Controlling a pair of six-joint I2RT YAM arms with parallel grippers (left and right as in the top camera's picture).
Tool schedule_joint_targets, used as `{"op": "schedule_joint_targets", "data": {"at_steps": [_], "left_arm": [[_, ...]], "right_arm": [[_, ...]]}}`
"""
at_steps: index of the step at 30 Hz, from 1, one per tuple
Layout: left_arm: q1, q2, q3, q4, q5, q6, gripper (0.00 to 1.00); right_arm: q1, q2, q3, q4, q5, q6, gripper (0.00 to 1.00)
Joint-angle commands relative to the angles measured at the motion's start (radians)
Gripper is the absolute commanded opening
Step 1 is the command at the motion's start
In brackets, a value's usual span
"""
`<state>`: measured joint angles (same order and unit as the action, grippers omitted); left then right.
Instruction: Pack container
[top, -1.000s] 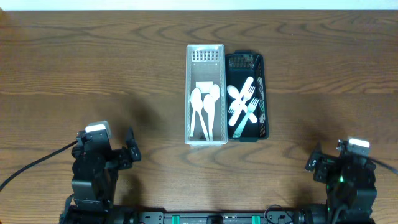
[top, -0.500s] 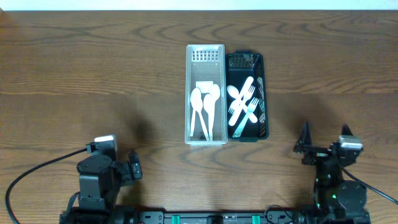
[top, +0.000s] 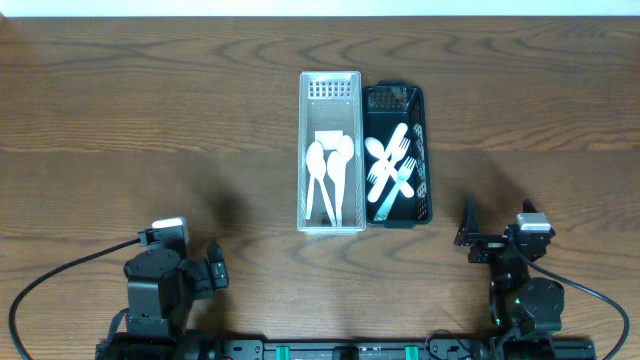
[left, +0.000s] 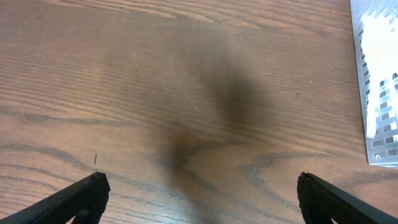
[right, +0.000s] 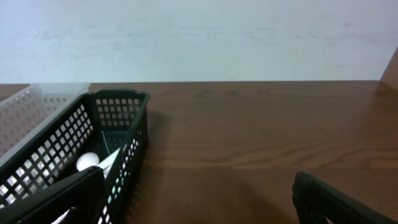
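A white perforated container (top: 305, 150) holds white plastic spoons (top: 328, 175). Beside it on the right, a black mesh container (top: 427, 150) holds white forks and spoons (top: 392, 165). My left gripper (top: 213, 265) is open and empty at the front left, far from both containers; the left wrist view shows its fingertips (left: 199, 193) over bare wood with the white container's corner (left: 378, 93) at the right. My right gripper (top: 470, 235) is open and empty at the front right. The right wrist view shows its fingertips (right: 199, 199) and the black container (right: 118, 143) to the left.
The containers stand side by side at the table's centre. A pale wall (right: 199, 37) rises beyond the table's far edge. Cables trail from both wrists at the front.
The right arm has swung left and tilted up, its gripper now pointing toward the table's far edge. The left arm drew back toward the front edge and has since stayed still.
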<state>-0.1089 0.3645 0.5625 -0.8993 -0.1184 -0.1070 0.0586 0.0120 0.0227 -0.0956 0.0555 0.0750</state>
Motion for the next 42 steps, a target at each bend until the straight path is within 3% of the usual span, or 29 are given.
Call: {"op": "schedule_joint_targets", "data": {"at_steps": [1,33,37,42], "left_arm": [[-0.006,0.0,0.006,-0.002,0.002,0.006,0.98],[0.001,-0.048,0.003,-0.003,0.002,0.006,0.98],[0.001,-0.155,-0.055,0.174,0.003,0.07,0.98],[0.001,-0.258,-0.221,0.507,0.003,0.166,0.98]], "right_arm": [[0.006,-0.006,-0.006,0.001,-0.023,-0.009,0.99],[0.006,-0.006,-0.006,0.001,-0.023,-0.009,0.99],[0.006,-0.006,-0.006,0.001,-0.023,-0.009,0.99],[0.006,-0.006,-0.006,0.001,-0.023,-0.009,0.99]]}}
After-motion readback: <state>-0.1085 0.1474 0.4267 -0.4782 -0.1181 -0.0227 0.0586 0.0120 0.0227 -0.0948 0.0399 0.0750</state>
